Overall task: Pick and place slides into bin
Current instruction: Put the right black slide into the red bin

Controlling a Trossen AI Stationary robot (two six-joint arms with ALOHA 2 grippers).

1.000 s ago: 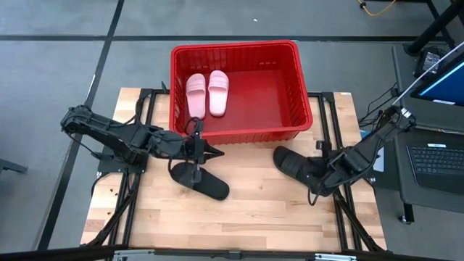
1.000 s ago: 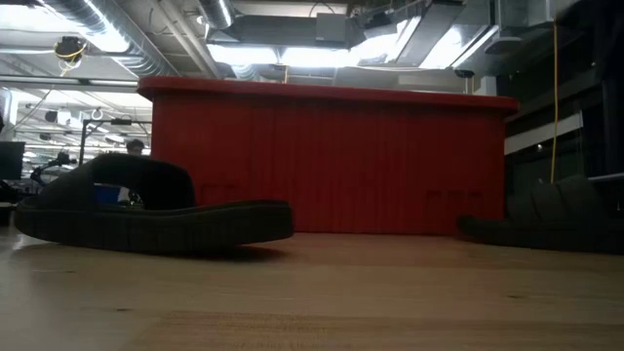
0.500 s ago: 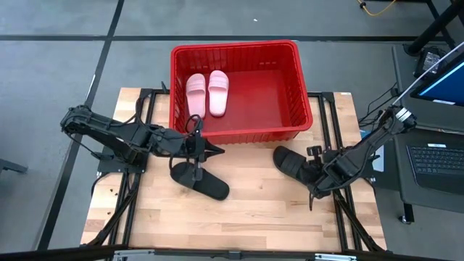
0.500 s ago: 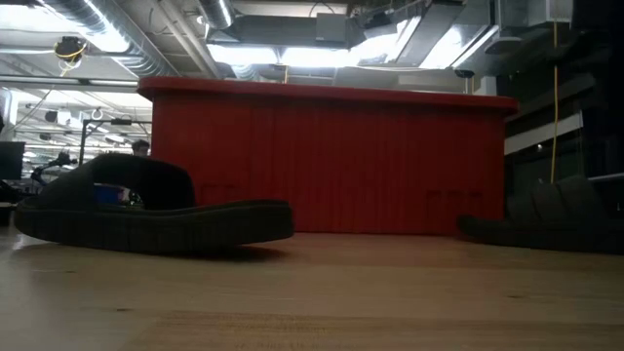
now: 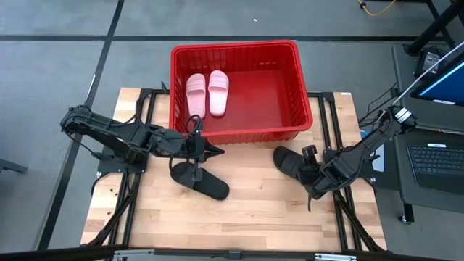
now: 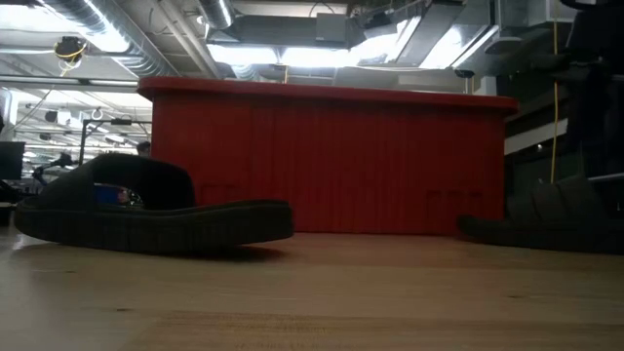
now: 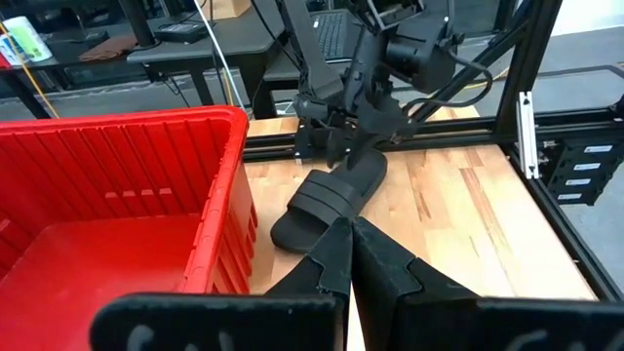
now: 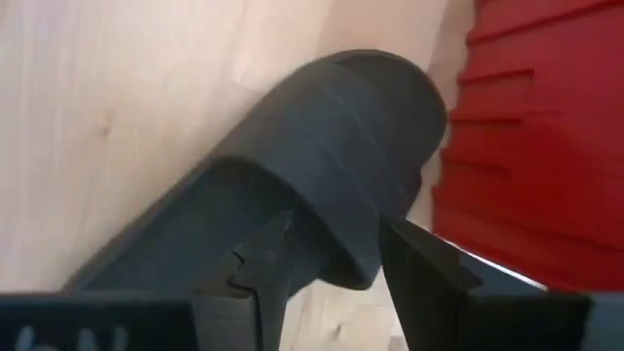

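Now we see the red bin (image 5: pixel 239 90) at the counter's (image 5: pixel 239 217) far edge, with two pink slides (image 5: pixel 207 93) lying inside. In front of it sit two black slides: the right gripper (image 5: pixel 310 172) has fingers spread around the right one (image 5: pixel 291 164), not clamped. The left gripper (image 5: pixel 212 151), fingers clenched empty, hovers above the other (image 5: pixel 203 182).

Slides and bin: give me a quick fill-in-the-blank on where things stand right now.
1. The two pink slides lie inside the red ____.
2. The number of black slides on the table is ____.
3. The right gripper, fingers apart, is at the ____ black slide.
4. The left gripper is ____.

Missing: bin; two; right; shut
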